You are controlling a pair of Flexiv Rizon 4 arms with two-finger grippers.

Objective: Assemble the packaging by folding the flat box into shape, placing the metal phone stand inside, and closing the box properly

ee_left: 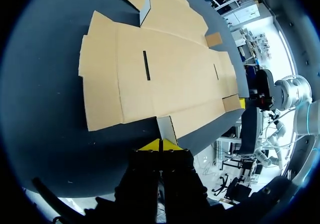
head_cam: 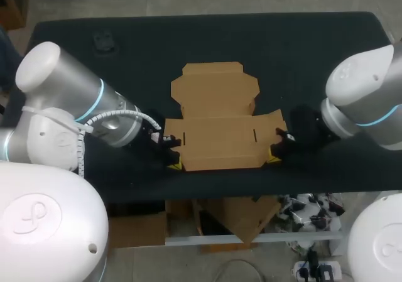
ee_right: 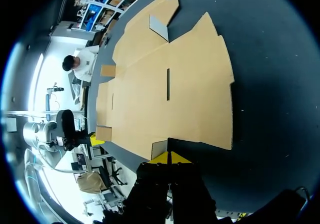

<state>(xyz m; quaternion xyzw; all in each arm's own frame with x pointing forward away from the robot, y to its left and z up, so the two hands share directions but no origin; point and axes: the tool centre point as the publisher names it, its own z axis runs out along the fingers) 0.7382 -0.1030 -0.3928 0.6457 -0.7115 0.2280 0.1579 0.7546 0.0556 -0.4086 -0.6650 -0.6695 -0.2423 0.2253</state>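
The left gripper (ee_left: 160,145) is sitting at the near-left corner of the flat box (head_cam: 220,128), its yellow tips pressing together on the small corner flap (ee_left: 167,129), which is standing up off the table (head_cam: 314,49). The right gripper (ee_right: 170,157) is doing the same at the near-right corner, pinching its own little flap (ee_right: 159,148), also raised. The rest of the box is lying open and flat in the middle of the table, with the lid panel (head_cam: 213,87) stretching toward the far side.

The cardboard is looking thin, light and stiff across its panels but ready to bend along the scored creases. It is likely sliding easily on the dark cloth, so the two arms are probably needing to lift together, each steadying the sheet against the other. A pinch close to a crease is giving the best hold, since a flap tip alone could bend or tear if pulled hard. The side walls are seeming the next places to grip.

A small dark object (head_cam: 103,41) is resting at the far left of the table, well apart from the box. It may be the stand, but it is showing too dimly to tell.
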